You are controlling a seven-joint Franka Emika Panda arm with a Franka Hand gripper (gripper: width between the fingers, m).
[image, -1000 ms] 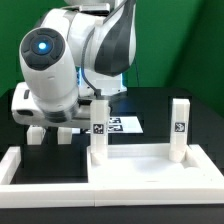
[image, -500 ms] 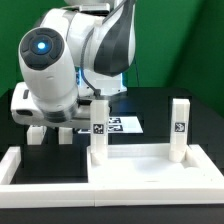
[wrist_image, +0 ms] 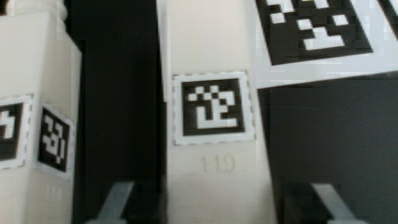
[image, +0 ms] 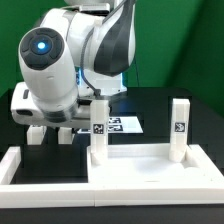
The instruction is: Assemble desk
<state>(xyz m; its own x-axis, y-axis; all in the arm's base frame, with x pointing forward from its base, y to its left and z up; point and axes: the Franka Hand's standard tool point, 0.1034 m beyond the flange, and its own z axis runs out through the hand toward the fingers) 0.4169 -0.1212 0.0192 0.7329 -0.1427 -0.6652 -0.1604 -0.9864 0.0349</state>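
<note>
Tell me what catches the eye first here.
The arm, bulky and white with a glowing blue ring, fills the exterior view's left. Before it, one leg and a second leg stand upright on the tabletop. In the wrist view, a tagged leg block shows between the fingers of the gripper.

Desk panel (image: 140,168) lies at the tabletop (image: 160,105) front. First leg (image: 100,130) stands upright on its end at the exterior view's left, second leg (image: 178,128) on its right end. Marker board (image: 122,124) lies behind, between them. Third leg (wrist_image: 210,110) sits between the gripper (wrist_image: 222,200) fingers, fourth leg (wrist_image: 32,120) just beside.
</note>
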